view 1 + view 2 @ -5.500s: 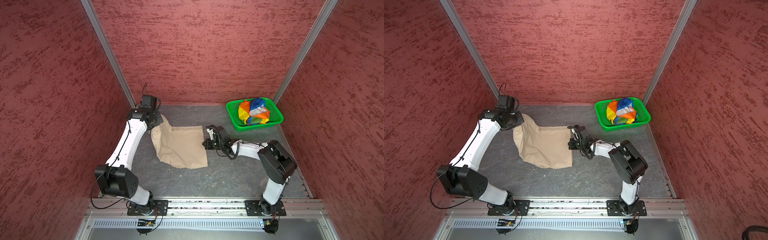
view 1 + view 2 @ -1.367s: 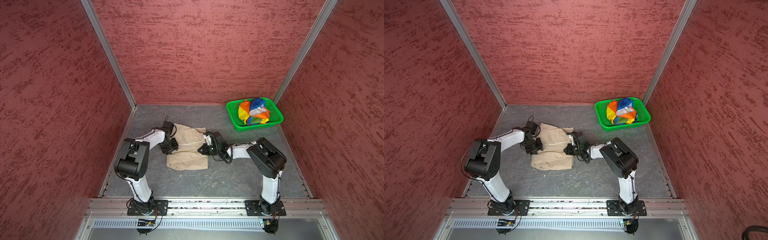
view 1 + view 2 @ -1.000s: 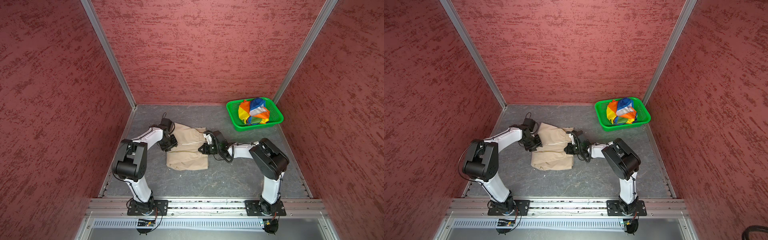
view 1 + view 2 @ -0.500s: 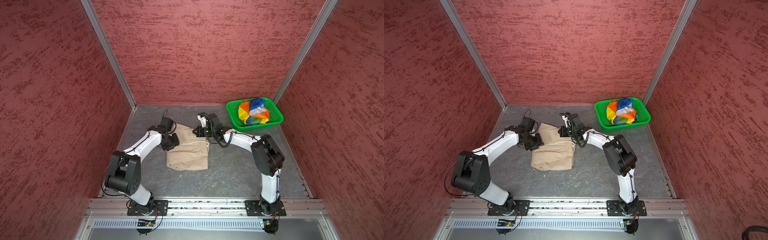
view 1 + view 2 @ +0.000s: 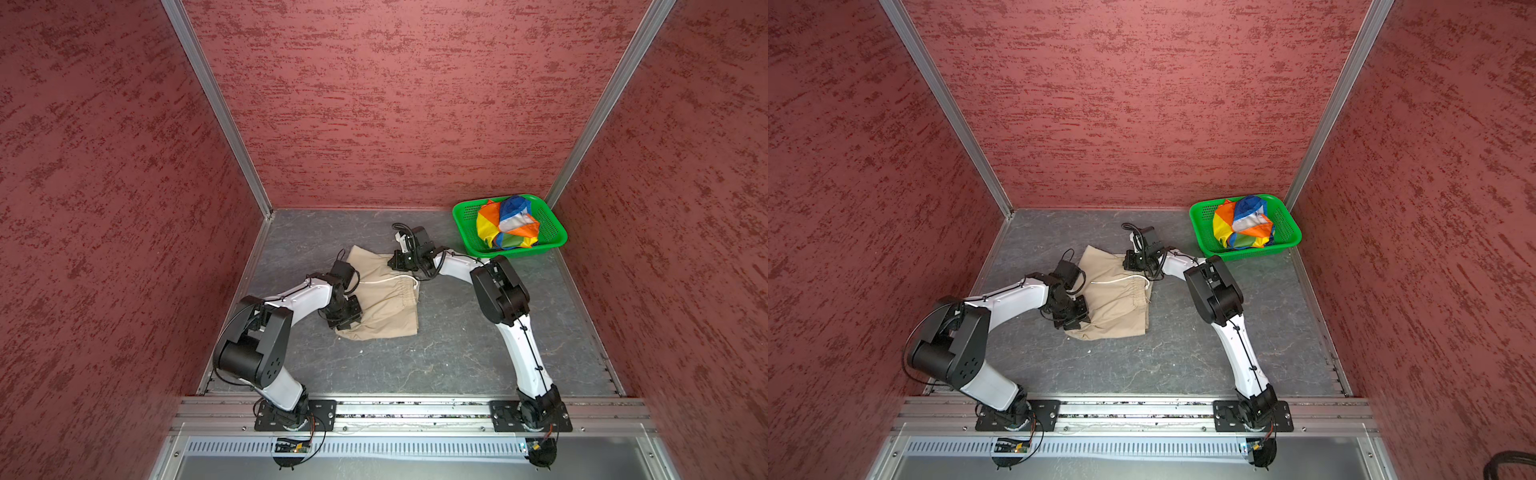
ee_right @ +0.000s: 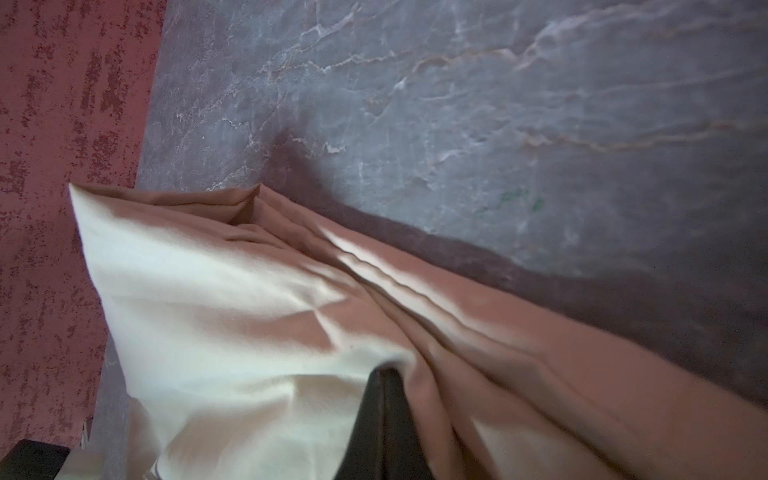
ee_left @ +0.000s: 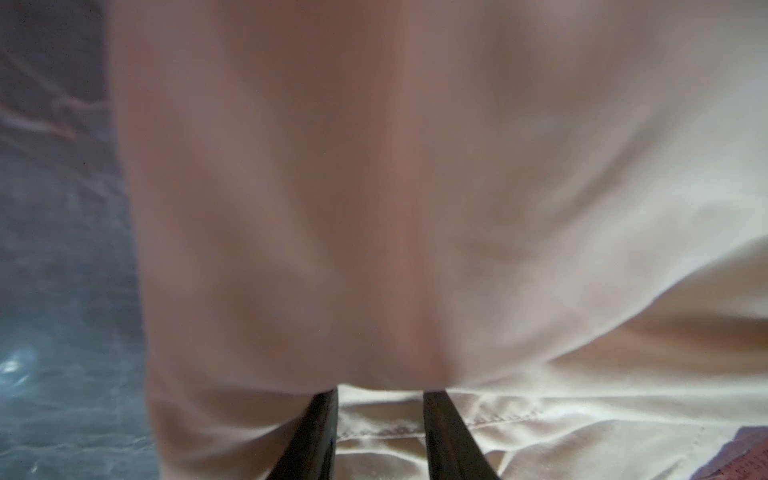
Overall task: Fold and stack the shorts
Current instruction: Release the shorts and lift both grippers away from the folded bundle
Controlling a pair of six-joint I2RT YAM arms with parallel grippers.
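Plain beige cotton shorts lie part-folded on the grey table. The right gripper pinches their far edge, fully closed. The left gripper is half-closed at their side, hold unclear. If either slips, the fold stays. Shiny rainbow-striped shorts sit crumpled in a green perforated plastic basket.

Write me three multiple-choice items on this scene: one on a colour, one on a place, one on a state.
1. The drawstring on the beige shorts is: A black; B red; C white.
2. The rainbow shorts lie: A on the beige shorts; B in the green basket; C under the beige shorts.
3. The right gripper is: A shut on the beige shorts; B open; C shut on the rainbow shorts.
Answers: 1 C, the cord shows white; 2 B, they sit bunched in the basket; 3 A, the right wrist view shows shut fingers pinching beige cloth.
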